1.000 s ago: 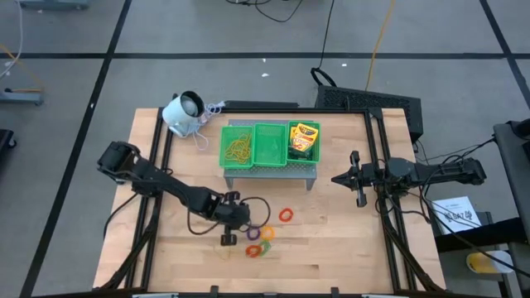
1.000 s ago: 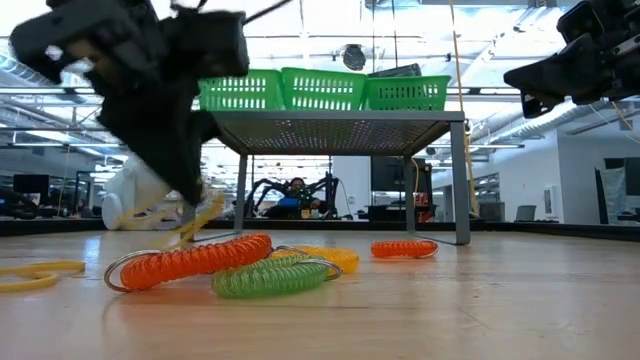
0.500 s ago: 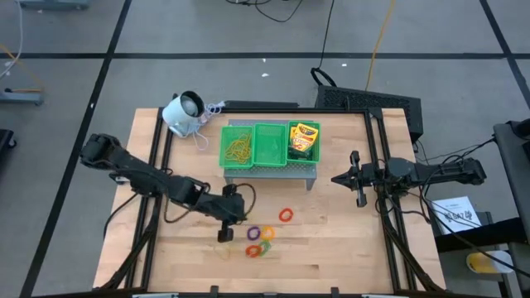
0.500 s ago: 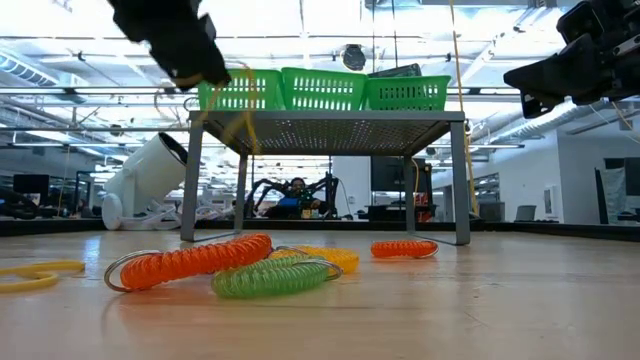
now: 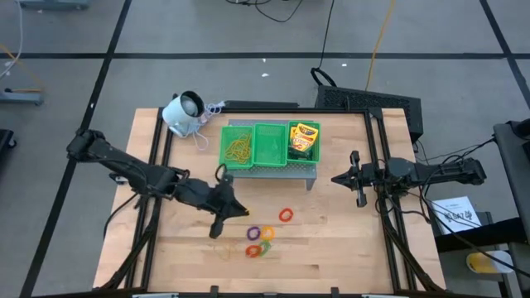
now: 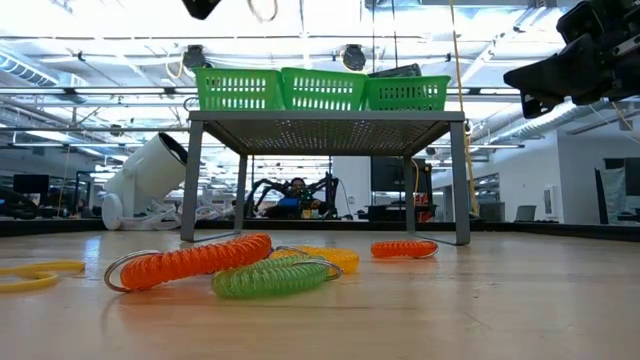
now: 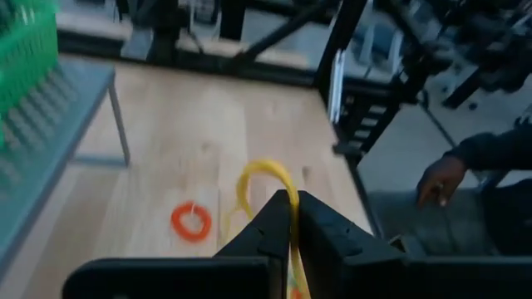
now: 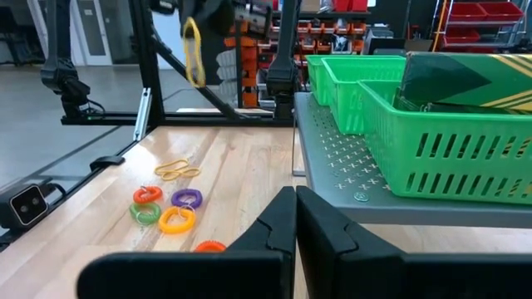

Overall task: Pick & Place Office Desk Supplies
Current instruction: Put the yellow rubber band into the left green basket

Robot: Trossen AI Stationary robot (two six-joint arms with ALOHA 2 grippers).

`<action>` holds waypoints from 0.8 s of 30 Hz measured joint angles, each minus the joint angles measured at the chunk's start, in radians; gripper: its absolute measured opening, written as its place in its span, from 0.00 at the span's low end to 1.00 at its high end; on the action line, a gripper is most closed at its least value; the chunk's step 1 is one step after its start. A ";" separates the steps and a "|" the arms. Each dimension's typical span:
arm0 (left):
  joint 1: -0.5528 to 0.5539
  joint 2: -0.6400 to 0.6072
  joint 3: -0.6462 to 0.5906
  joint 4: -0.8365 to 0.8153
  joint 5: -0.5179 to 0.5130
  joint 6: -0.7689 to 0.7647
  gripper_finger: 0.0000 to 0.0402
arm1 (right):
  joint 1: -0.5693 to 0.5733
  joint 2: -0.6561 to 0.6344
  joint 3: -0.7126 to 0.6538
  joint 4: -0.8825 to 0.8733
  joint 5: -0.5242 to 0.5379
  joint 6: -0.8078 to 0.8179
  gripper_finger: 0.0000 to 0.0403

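I get bright, even overhead light with soft shadows under the arms. My left wrist view is smeared with blur. At table height the ceiling lamps (image 6: 300, 15) glare white.

Two dark arms, black all over, matte finish.
Left arm (image 5: 141, 172): long thin links w/ bulkier rounded joints, chunky black wrist block nr the gripper; black cable loops off the forearm toward the table edge. Right arm (image 5: 422, 171): same build, slim tube links, knobbly joint housings, thin black cable along it; wrist carries a short crossbar-like piece. Left gripper (image 7: 291, 218): two flat black fingers, angular, tapering to blunt wedge tips, wide black body below w/ plain straight edge. Right gripper (image 8: 294, 212): identical pair, smooth black plastic, slight sheen on the bevelled edges. No markings, screws or labels readable on either.
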 joint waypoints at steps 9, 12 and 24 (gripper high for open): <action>0.001 -0.097 0.000 0.024 -0.030 0.030 0.03 | 0.000 0.000 0.000 0.000 0.000 0.000 0.00; 0.000 -0.132 0.000 0.023 -0.059 0.051 0.06 | 0.000 0.000 0.000 0.000 0.000 0.000 0.00; 0.001 -0.186 0.000 0.022 -0.307 0.171 0.06 | 0.000 0.000 0.000 0.000 0.000 0.000 0.00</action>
